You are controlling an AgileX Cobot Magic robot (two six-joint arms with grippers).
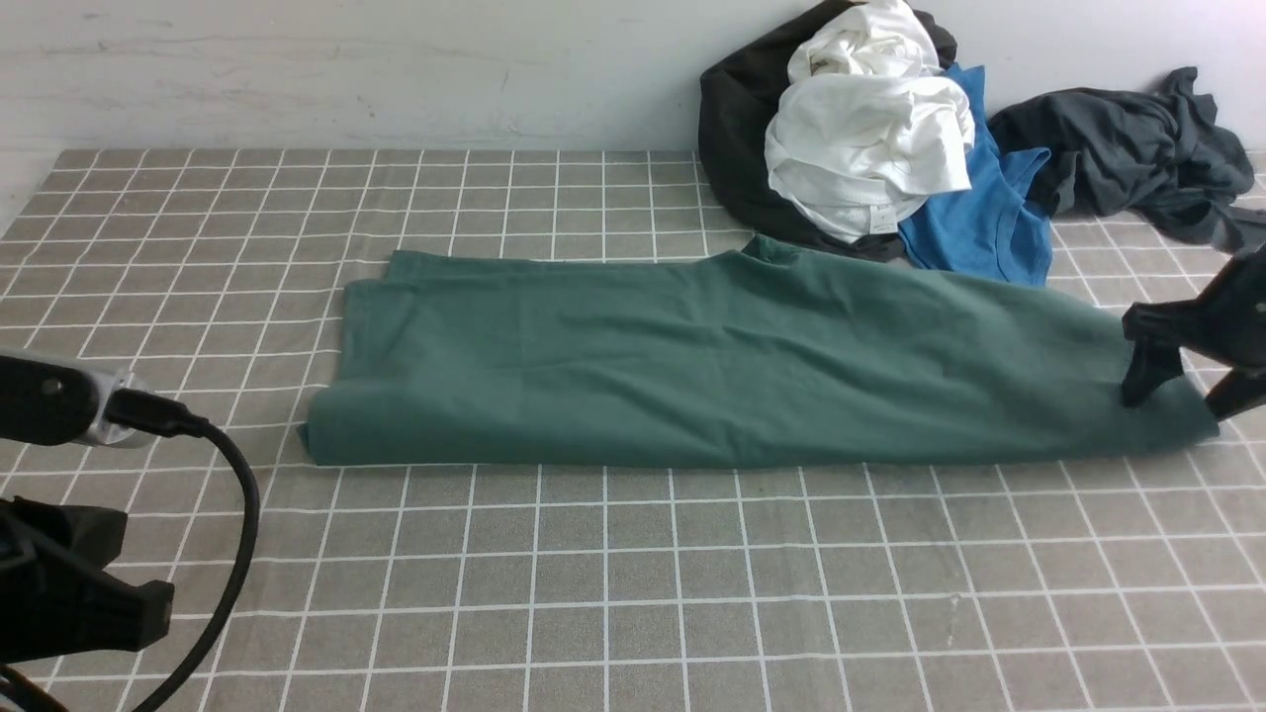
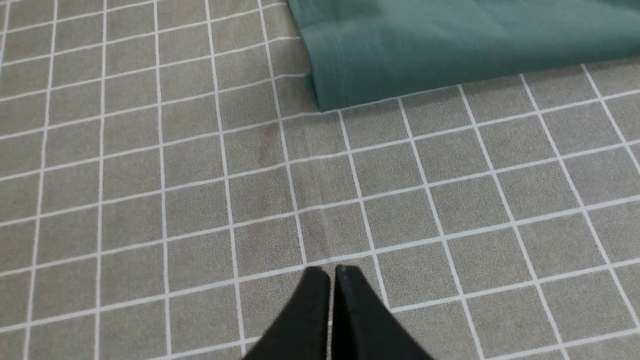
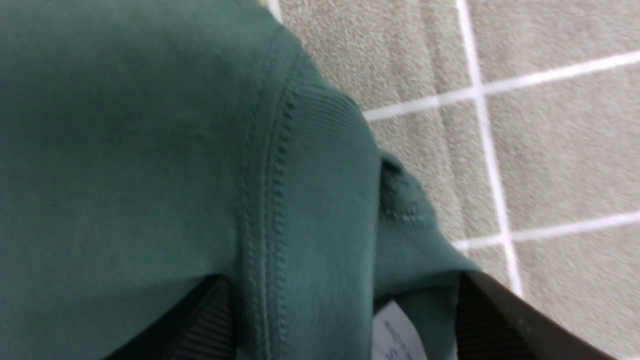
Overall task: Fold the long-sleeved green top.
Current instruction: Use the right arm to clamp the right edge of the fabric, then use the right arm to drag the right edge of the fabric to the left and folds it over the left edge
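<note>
Fingers of the right gripper stand apart astride the right end of the green long-sleeved top, which lies flat across the checked tablecloth, while the left gripper is closed, empty.

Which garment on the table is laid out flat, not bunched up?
The green top, with the right hand at its edge; the heap of clothes behind it is all crumpled.

green top: 1 | piled garments: 4 | left tool + right tool: 2 | checked cloth: 1
</note>
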